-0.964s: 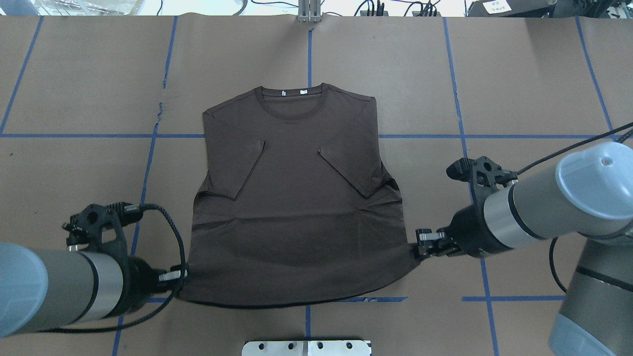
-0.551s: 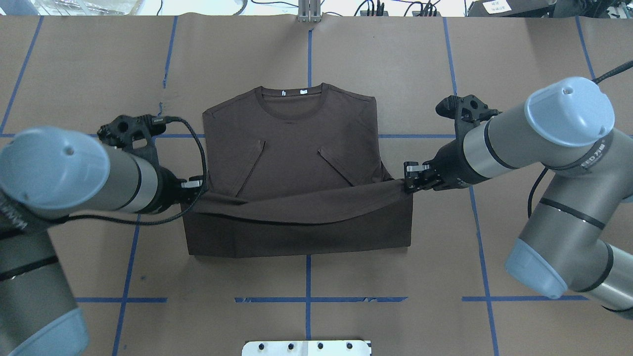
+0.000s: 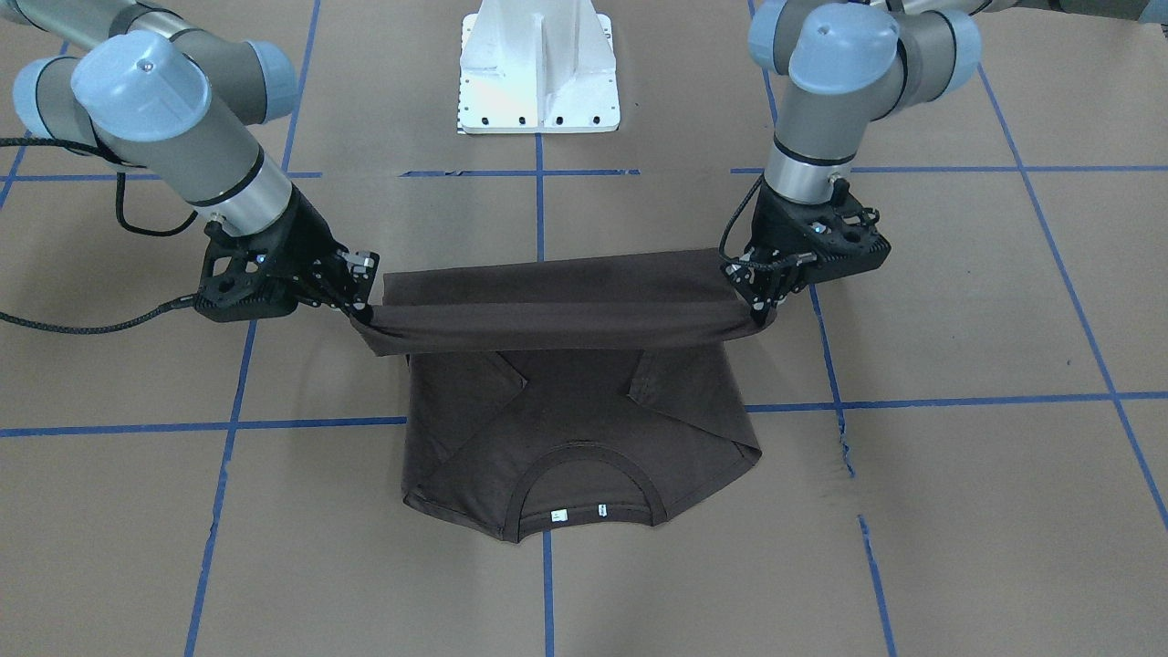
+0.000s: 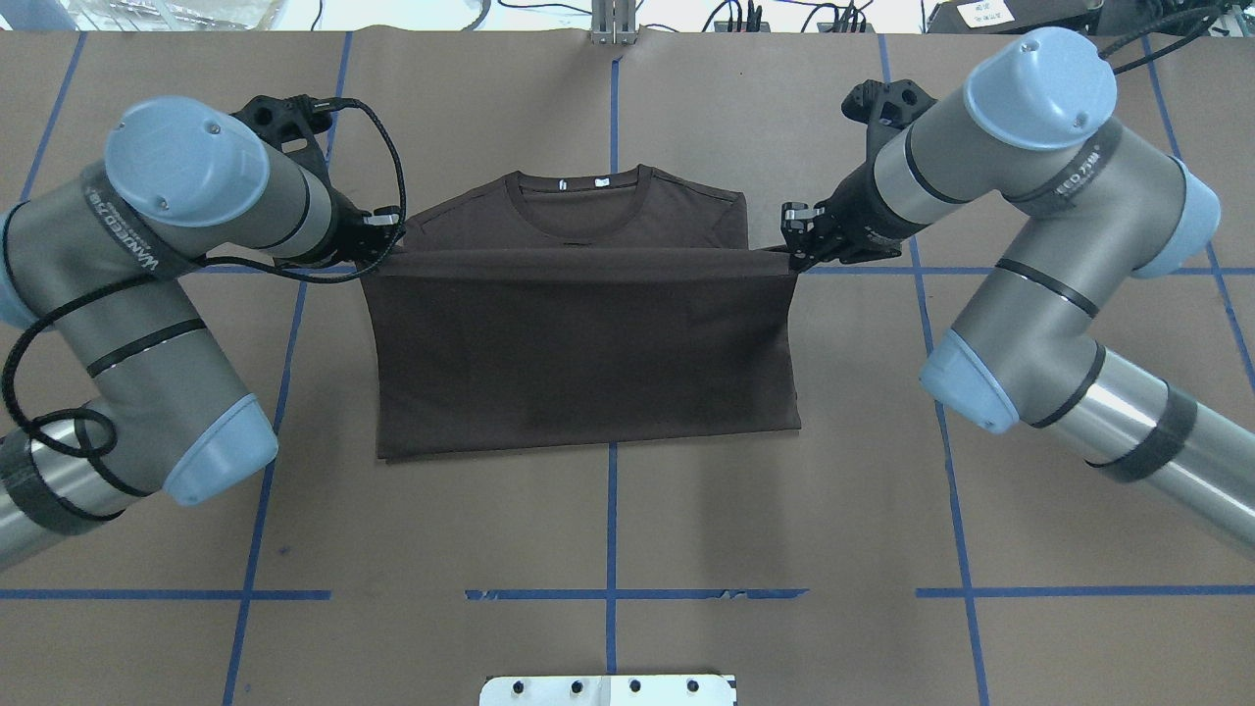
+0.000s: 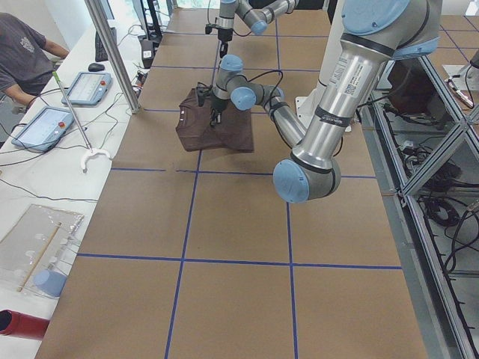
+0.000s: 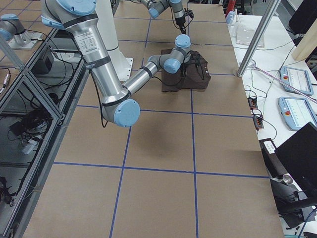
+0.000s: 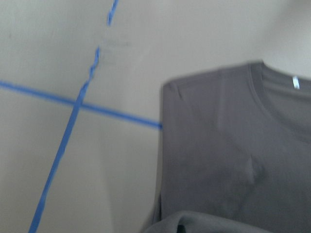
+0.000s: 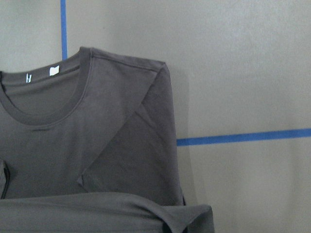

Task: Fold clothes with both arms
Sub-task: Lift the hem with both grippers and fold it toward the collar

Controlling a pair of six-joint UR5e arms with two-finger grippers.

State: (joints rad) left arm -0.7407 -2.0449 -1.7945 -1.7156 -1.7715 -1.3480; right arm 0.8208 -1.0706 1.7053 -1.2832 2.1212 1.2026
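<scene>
Right now the T-shirt (image 4: 588, 343) lies in the middle of the brown paper-covered table (image 4: 784, 510). Its collar (image 4: 580, 186) points away from my base, and its lower half is doubled up over the body. The hem is off the surface, stretched in a straight band from side to side. It hangs across the chest just short of the collar, and the two white tags (image 4: 601, 181) inside the neck show beyond it. In the front-facing view both sleeves lie folded inward over the front, under the raised band.

My left gripper (image 4: 390, 233) has its fingers pinched on the hem corner on my left side. My right gripper (image 4: 796, 247) has its fingers pinched on the opposite corner, and the cloth is drawn taut between them. Each arm bends at the elbow outside the shirt, wrists angled inward. Each wrist camera looks down on a shoulder of the shirt, with a roll of held fabric at the bottom edge.

Blue tape lines (image 4: 612, 98) divide the paper into squares. My white pedestal base (image 3: 538, 68) stands well apart from the fold. In the left side view a person (image 5: 22, 52) sits at a bench beside the table, near a tablet-like screen (image 5: 41, 127).
</scene>
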